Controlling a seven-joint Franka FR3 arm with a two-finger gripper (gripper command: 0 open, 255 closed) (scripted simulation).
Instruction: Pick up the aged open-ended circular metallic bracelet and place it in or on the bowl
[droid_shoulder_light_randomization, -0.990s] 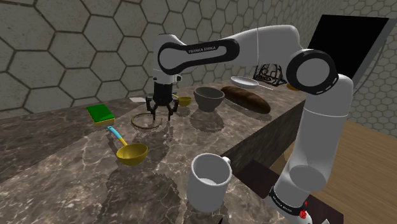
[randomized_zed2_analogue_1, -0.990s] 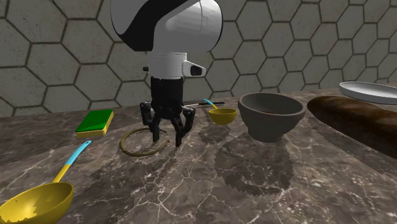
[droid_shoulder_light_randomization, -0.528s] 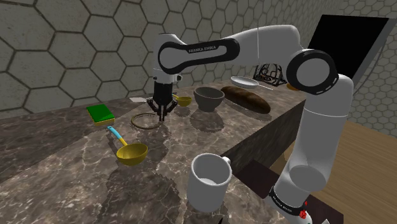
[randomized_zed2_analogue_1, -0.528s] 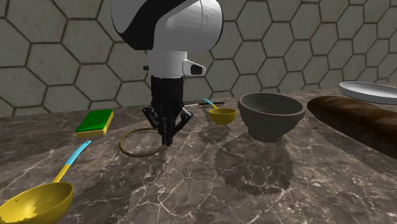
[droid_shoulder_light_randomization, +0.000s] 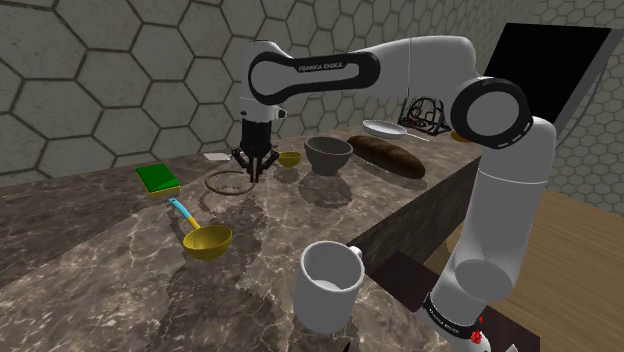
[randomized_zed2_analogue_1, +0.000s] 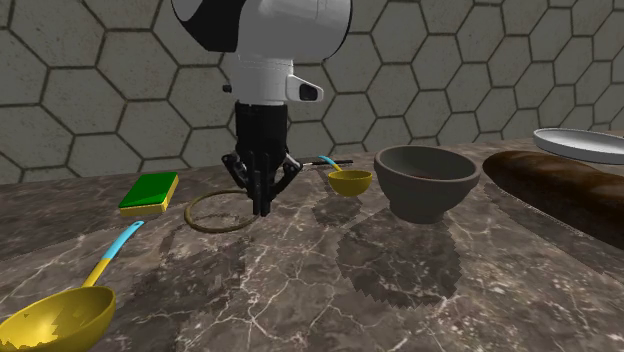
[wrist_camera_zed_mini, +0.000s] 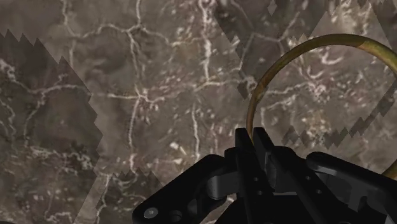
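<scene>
Claw (randomized_zed2_analogue_1: 262, 208) goes from wide to pinched on bracelet (wrist_camera_zed_mini: 337, 37) rim, then lifts. Ring hangs beside claw, off table (randomized_zed2_analogue_1: 400, 290). Grasp looks good; you carry to bowl (randomized_zed2_analogue_1: 425, 185) next.

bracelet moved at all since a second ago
Yes. In the second exterior view the bracelet, pinched in the gripper, has risen slightly: its ring now sits higher against the green sponge than before.
</scene>
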